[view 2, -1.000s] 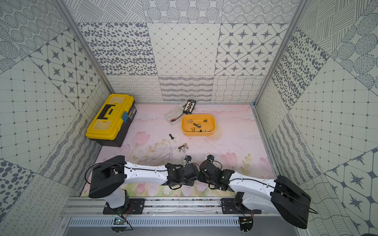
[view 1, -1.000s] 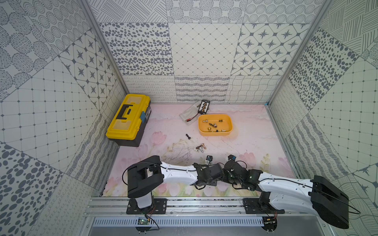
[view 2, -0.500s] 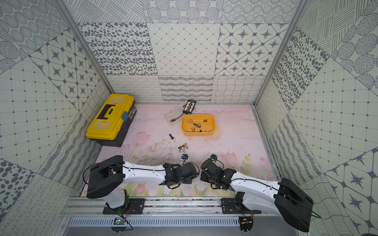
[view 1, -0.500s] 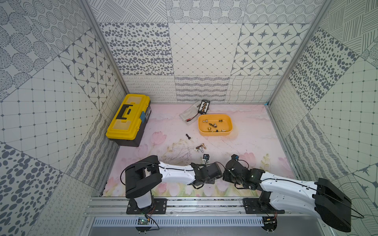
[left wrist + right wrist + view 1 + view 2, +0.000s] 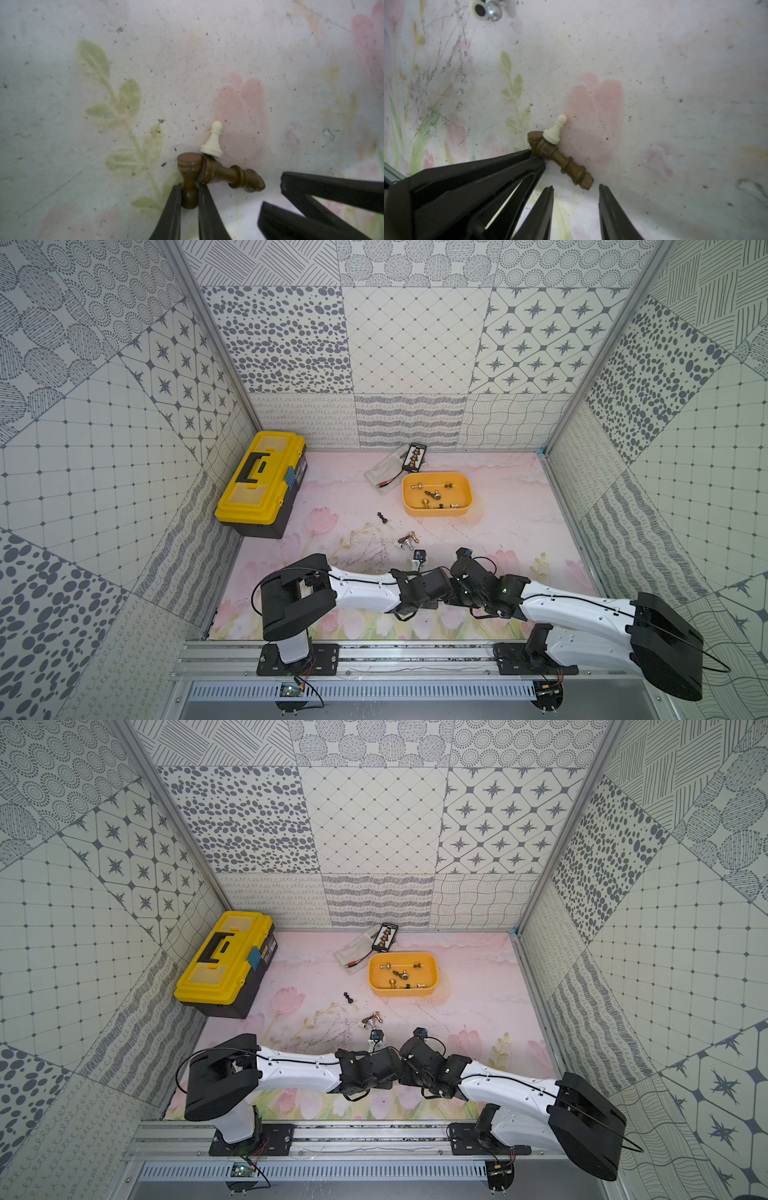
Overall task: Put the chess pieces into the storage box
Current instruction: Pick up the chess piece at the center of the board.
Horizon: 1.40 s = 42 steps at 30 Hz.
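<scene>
The left claw pinches the slim stem of a brown piece, probably because the waist gives a surer hold than the wide base. A second brown piece lies touching it, and a white pawn rests where the two meet. The right claw stands spread just short of the second piece's head, apparently ready to take it. The storage box sits at twelve o'clock across the desk, well apart.

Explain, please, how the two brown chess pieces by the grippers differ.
The gripped brown piece is pinched at its stem by the left gripper; the loose brown piece lies free near the right gripper. The first shows its round base, the second its ringed side. Both are brown.
</scene>
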Each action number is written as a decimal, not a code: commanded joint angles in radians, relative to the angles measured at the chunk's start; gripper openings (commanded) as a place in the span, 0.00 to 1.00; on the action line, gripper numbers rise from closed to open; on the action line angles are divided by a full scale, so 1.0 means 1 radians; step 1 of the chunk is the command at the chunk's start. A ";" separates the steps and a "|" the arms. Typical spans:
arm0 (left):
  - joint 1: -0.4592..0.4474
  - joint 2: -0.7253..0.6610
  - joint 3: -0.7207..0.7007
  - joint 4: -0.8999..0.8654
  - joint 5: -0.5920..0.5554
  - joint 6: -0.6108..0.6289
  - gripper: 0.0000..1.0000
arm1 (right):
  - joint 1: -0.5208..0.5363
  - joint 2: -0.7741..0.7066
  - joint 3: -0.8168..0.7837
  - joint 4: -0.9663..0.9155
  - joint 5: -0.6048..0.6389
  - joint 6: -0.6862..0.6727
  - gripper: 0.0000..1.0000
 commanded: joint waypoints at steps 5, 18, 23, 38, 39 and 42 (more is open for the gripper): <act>0.009 -0.036 -0.026 -0.259 0.001 0.005 0.02 | 0.006 0.094 0.056 0.029 -0.029 -0.083 0.46; 0.052 -0.132 -0.116 -0.113 0.137 0.024 0.00 | 0.007 0.240 0.060 0.114 -0.076 -0.070 0.43; 0.093 -0.212 -0.185 -0.004 0.219 0.026 0.00 | 0.006 0.274 0.060 0.133 -0.085 -0.058 0.42; 0.163 -0.303 -0.230 0.002 0.279 0.066 0.00 | 0.032 0.175 0.016 0.366 -0.193 -0.169 0.39; 0.164 -0.300 -0.234 0.013 0.284 0.061 0.00 | 0.034 0.172 0.013 0.389 -0.212 -0.185 0.40; 0.164 -0.290 -0.235 0.020 0.295 0.055 0.00 | 0.039 0.192 0.033 0.397 -0.252 -0.220 0.45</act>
